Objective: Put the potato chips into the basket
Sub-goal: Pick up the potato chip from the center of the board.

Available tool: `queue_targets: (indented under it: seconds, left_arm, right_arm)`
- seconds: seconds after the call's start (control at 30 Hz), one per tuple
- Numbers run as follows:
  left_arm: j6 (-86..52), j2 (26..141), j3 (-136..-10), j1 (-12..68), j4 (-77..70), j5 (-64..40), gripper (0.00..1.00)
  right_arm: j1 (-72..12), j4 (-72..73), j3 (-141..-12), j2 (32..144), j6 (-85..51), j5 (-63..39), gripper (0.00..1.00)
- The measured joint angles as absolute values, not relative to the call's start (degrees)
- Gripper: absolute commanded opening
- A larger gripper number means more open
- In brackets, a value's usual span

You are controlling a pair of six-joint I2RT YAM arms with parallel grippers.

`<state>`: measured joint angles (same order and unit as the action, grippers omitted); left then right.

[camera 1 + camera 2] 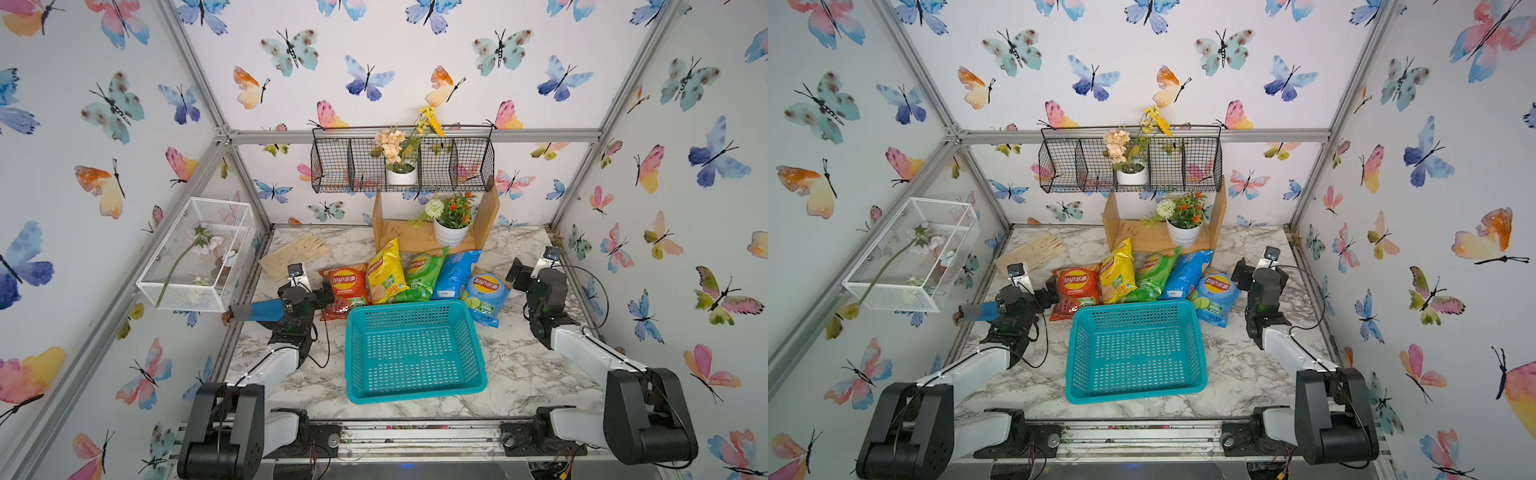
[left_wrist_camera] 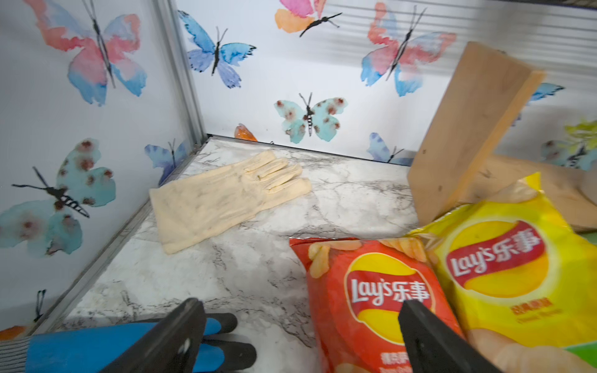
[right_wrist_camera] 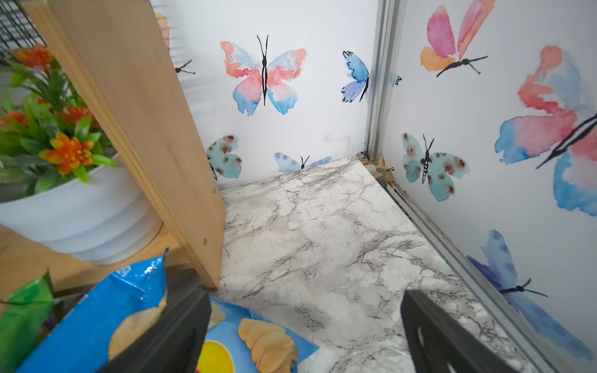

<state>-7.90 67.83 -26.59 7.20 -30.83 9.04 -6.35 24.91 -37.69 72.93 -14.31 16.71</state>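
marble-look worktop seen from above, with the clock dial centred on the teal basket, which is nearest the viewer and empty. none of the potato chips are in it yet. five bags lie in a row just past its far rim. the red bag is at 11 o'clock. the yellow bag, green bag and blue bag lean back, overlapping. a second blue bag lies at 1 o'clock.

the left claw, at 10 o'clock, is spread wide and empty, with one finger over the red bag. the right claw, at 2 o'clock, is also spread and empty, with one finger above the second blue bag.

likely trouble: the bags are puffy and glossy, so a pinch may slide off or crush them. the yellow and red bags overlap at their edges, so lifting one could drag the other (and perhaps topple the row). a lifted bag may also catch the basket's rim. a blue and black glove just beside the left claw might get pinched too.

farther back, at 12 o'clock, a wooden shelf with a potted plant stands just behind the leaning bags, cramping any reach there. a cream glove lies at 11 o'clock, clear of the bags. a black wire basket and a white mesh box hang on the walls, out of the way.
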Motion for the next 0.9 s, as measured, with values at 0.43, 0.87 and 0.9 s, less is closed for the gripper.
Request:
queue_targets:
  seconds: [0.43,0.87,0.9]
  left_arm:
    - [-27.35,51.27,-42.04,8.38,0.82,7.99,0.99]
    - [-39.51,40.69,-42.24,11.27,10.44,-10.0,0.93]
    - [-39.68,40.88,-42.28,12.47,10.68,-10.48,0.93]
  right_arm:
    - [-6.35,-4.43,-42.83,62.08,-27.33,-2.17,0.85]
    - [-6.35,-11.49,-32.21,58.19,-30.37,-13.28,0.66]
    - [-6.35,-11.62,-31.62,58.22,-30.57,-13.74,0.63]
